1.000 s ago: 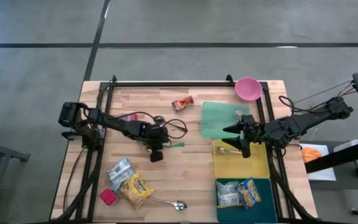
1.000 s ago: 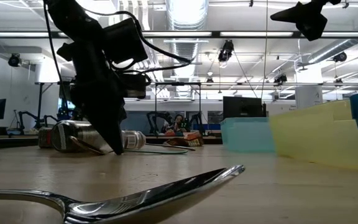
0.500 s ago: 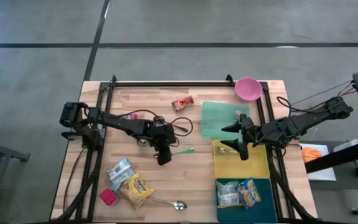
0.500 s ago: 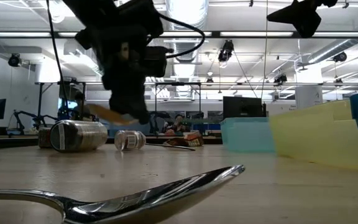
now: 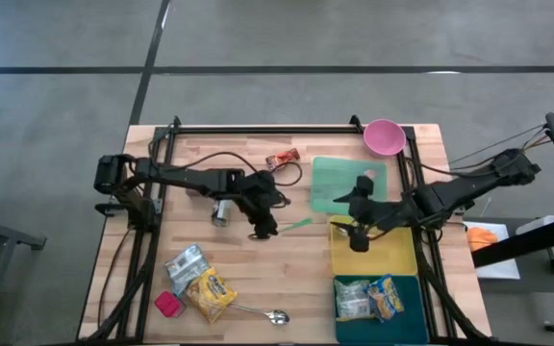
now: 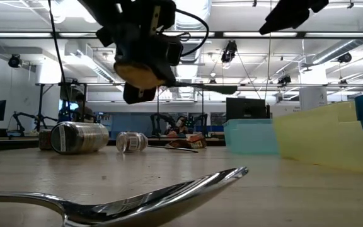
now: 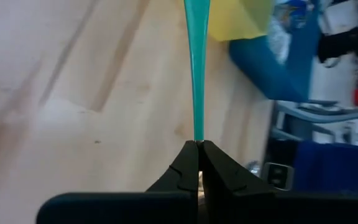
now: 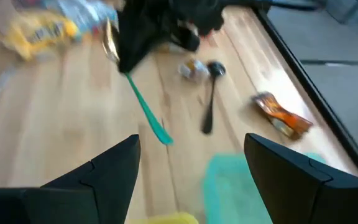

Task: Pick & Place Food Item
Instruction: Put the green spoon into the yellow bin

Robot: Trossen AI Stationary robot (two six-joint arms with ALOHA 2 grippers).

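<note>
A thin green utensil [image 5: 296, 225] hangs above the middle of the table, with my left gripper [image 5: 273, 229] shut on it near one end. In the low view it sticks out level [image 6: 200, 86] from the gripper [image 6: 167, 79]. My right gripper [image 5: 352, 221] hovers open over the left rim of the yellow bin [image 5: 392, 258], its fingers [image 8: 107, 174] empty and aimed at the utensil [image 8: 146, 116]. A red snack wrapper [image 5: 283, 159] lies on the table's far part. Snack packets [image 5: 200, 285] lie at the near left. My left gripper pinches the utensil's thin neck near its bowl between its two fingertips. The fingers lie along the handle, which runs straight on from them toward the table's right side. The utensil is lifted clear of the table and about level.
A green tray [image 5: 335, 187] lies right of centre, with a teal bin [image 5: 412, 288] of snack packets near the front. A pink bowl [image 5: 384, 136] stands at the far right. Two cans [image 6: 80, 137] [image 6: 131, 141], a black spoon [image 8: 210, 112] and a metal spoon [image 5: 260, 313] lie on the table.
My left gripper has risen from the table and gone toward its right edge, rolling as it went. The green utensil has come up clear of the wood and now points level to the right. My right gripper has moved toward the table's left and rolled, staying open.
</note>
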